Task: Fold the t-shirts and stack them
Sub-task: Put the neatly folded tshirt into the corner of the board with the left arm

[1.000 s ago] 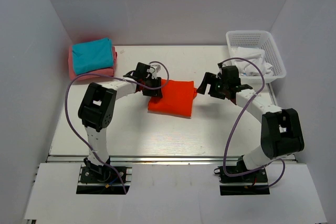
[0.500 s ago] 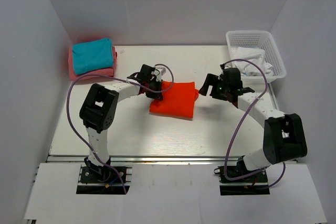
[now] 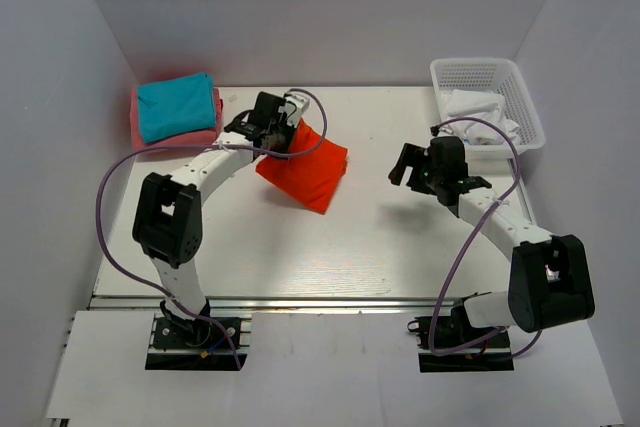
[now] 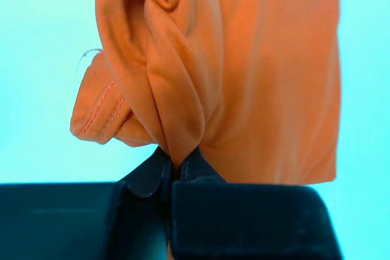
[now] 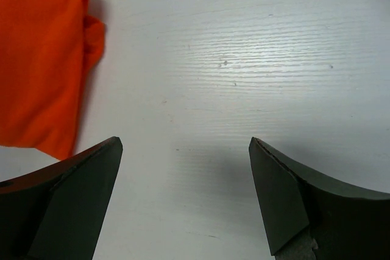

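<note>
Since the left gripper (image 3: pixel 283 140) pinched shut on a bunched fold of the orange-red t-shirt (image 3: pixel 308 177), that folded garment has moved from mid-table toward the far-left teal t-shirt (image 3: pixel 177 105) lying on the pink t-shirt (image 3: pixel 195 136). Right gripper (image 3: pixel 404 164) spread wide, withdrawn right, empty. Stacking appears next

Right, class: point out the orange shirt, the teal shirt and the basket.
orange shirt (image 3: pixel 308 172), top view, middle of the cloth
teal shirt (image 3: pixel 177 107), top view, centre of its top
basket (image 3: pixel 478 71), top view, far wall
</note>
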